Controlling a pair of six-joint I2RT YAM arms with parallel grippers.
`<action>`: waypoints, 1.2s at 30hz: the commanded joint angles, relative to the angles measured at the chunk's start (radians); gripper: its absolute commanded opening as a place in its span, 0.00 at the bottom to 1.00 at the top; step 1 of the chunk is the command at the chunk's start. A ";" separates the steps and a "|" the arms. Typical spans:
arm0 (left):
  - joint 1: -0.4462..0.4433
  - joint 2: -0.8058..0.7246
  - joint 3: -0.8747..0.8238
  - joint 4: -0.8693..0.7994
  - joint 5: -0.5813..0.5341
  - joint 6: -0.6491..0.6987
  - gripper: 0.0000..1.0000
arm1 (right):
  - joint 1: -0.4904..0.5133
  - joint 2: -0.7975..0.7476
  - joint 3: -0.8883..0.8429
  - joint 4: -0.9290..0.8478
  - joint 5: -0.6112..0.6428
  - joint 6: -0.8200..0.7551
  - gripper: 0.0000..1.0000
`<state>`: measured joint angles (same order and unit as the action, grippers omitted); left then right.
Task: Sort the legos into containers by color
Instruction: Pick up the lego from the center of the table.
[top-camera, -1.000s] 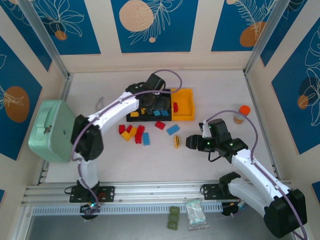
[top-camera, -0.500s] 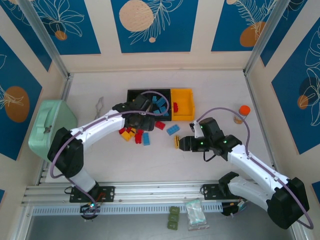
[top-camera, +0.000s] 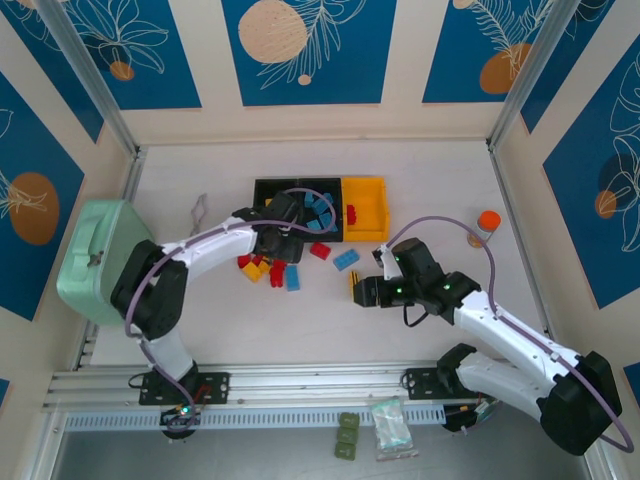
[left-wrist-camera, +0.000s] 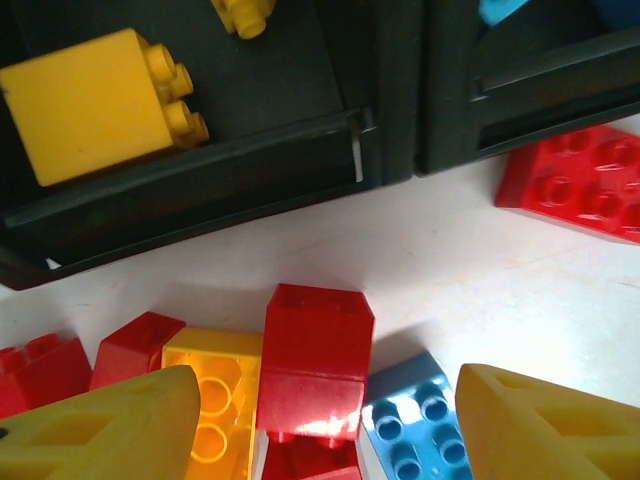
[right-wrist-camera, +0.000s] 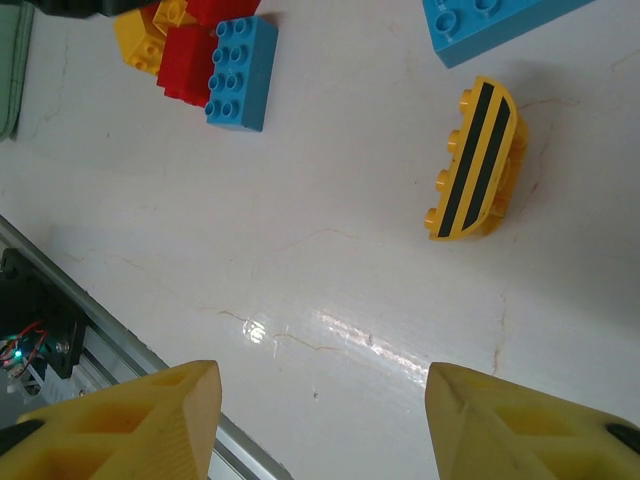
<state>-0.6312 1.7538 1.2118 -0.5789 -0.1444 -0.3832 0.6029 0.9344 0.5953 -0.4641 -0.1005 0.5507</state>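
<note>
Glossy white tabletop (top-camera: 250, 320) bears studded legos (top-camera: 346, 259) beside boxy containers (top-camera: 383, 210).

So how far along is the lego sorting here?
Blue bricks lie in the middle black bin, two yellow bricks in the left black bin, one red brick in the yellow bin. Nothing is gripped: the left hand hangs open over a tall red brick in the loose pile, the right hand open near a striped yellow brick. Roughly nine bricks lie unsorted on the table.
</note>
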 joint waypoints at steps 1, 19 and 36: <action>0.011 0.031 0.013 0.026 -0.017 0.024 0.67 | 0.006 -0.025 0.000 -0.019 0.017 0.000 0.56; 0.010 0.090 0.023 0.028 0.012 0.015 0.34 | -0.015 -0.022 -0.012 -0.008 0.021 -0.004 0.56; -0.027 -0.012 0.116 -0.054 0.070 -0.004 0.33 | -0.052 -0.064 -0.021 -0.008 -0.003 -0.002 0.56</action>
<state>-0.6422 1.7805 1.2778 -0.5919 -0.1047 -0.3840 0.5671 0.8959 0.5911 -0.4641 -0.0803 0.5507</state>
